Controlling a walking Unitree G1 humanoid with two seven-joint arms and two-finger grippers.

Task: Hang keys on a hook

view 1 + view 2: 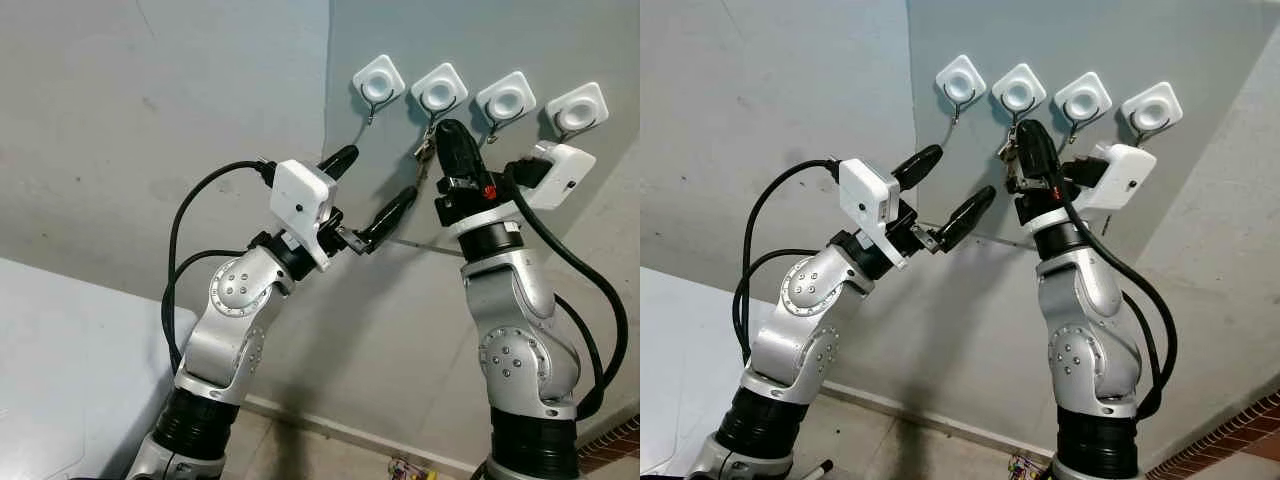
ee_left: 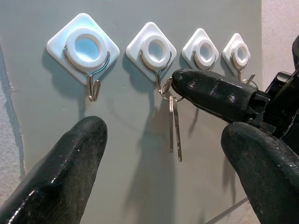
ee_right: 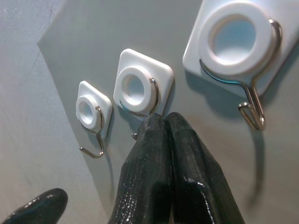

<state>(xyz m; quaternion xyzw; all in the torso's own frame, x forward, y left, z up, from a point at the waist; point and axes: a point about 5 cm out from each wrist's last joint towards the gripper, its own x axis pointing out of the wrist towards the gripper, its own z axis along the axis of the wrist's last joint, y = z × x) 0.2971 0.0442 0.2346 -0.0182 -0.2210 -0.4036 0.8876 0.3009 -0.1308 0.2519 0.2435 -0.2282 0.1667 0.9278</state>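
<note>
The light, stiff, dangling keys (image 2: 175, 128) are being pinched at their thin ring, judged the surest hold, by the pressed-together right claw (image 2: 180, 84) against the second hook (image 2: 161, 84), while the left claw (image 1: 372, 192) is being held spread nearby.

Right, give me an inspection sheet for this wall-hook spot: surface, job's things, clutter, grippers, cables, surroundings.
Surface: grey wall panel, upright.
Job's things: four white hooks in a row; keys dangle at the second hook from the robot's left, ring at its wire; whether fully seated, cannot tell.
Clutter: small colourful bits on the floor by the skirting, too small to identify.
Grippers: right gripper shut at the key ring under the second hook; left gripper open, holding nothing, beside it.
Cables: black cables loop along both arms, away from the hooks.
Surroundings: pale wall to the left; white surface below.
</note>
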